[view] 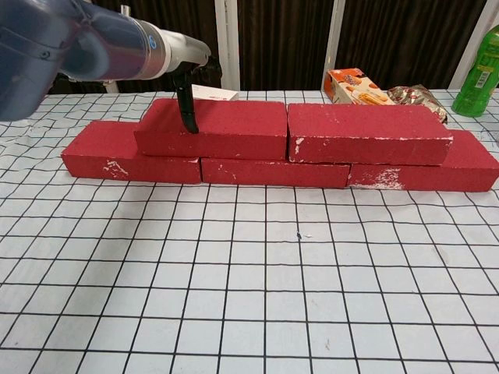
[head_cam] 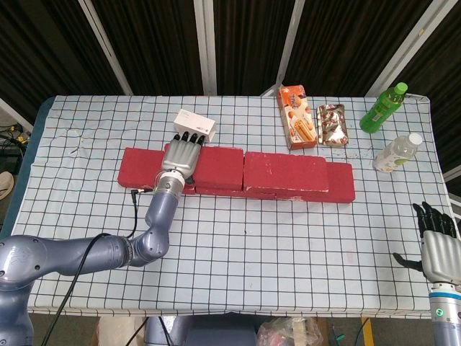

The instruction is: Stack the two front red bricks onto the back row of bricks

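Table: checked cloth table [head_cam: 238, 252], running left to right, with the brick wall across its middle.
Back row: three red bricks end to end, long axes left-right; left end brick [view: 117, 156], middle brick [view: 273, 171] and right end brick [view: 460, 167] all lie flat on the cloth.
Upper right brick [view: 366, 132]: sits on the back row, bridging the middle and right bricks, level and square.
Upper left brick [view: 214, 128]: lies on the back row over the left and middle bricks, long axis left-right, its right end touching or just beside the upper right brick.
Key relation: the upper left brick lies directly under the left hand, so any withdrawal is a straight lift up and a pull toward the near edge.
Left hand [head_cam: 181, 155]: palm down across the brick's top, fingers reaching over the far edge, thumb hooked down the near face; it has let go of the brick.
Left arm: stretched from the near left corner, forearm pointing far.
Right hand [head_cam: 438, 241]: at the near right corner, well apart from the bricks, fingers apart, holding nothing.
Judgement: both bricks look placed; only drawing the hand away appears left.
Beyond the wall: white box [head_cam: 195, 125] just past the left hand's fingertips.
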`<control>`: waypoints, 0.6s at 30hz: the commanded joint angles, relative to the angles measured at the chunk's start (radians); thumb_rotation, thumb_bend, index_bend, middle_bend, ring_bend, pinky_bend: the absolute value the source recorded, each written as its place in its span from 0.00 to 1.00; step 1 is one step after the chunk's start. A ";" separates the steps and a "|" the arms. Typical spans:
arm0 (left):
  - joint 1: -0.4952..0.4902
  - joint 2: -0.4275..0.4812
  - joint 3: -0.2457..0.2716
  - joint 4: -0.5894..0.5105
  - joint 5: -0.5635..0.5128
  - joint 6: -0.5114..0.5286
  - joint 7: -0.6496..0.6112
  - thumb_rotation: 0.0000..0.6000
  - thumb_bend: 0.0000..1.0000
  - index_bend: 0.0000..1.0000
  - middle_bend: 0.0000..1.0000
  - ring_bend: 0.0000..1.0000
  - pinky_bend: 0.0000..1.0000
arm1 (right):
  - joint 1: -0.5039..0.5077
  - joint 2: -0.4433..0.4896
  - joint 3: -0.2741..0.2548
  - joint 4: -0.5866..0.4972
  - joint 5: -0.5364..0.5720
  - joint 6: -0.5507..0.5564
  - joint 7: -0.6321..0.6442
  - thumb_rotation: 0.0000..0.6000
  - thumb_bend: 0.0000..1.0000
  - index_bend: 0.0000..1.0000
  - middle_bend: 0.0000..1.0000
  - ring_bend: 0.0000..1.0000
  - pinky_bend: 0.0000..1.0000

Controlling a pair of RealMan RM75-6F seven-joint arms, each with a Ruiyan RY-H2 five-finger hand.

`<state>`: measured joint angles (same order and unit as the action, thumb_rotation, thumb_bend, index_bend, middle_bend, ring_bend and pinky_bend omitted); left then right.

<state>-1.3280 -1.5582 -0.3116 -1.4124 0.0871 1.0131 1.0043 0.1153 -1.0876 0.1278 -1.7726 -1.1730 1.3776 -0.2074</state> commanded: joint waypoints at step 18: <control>0.238 0.336 0.118 -0.216 0.072 -0.049 -0.138 1.00 0.00 0.20 0.14 0.06 0.13 | 0.000 -0.001 -0.003 -0.009 0.004 -0.002 -0.017 1.00 0.15 0.05 0.00 0.00 0.00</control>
<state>-1.1071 -1.2311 -0.2130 -1.6499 0.1350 0.9870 0.8882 0.1153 -1.0886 0.1248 -1.7815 -1.1697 1.3762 -0.2239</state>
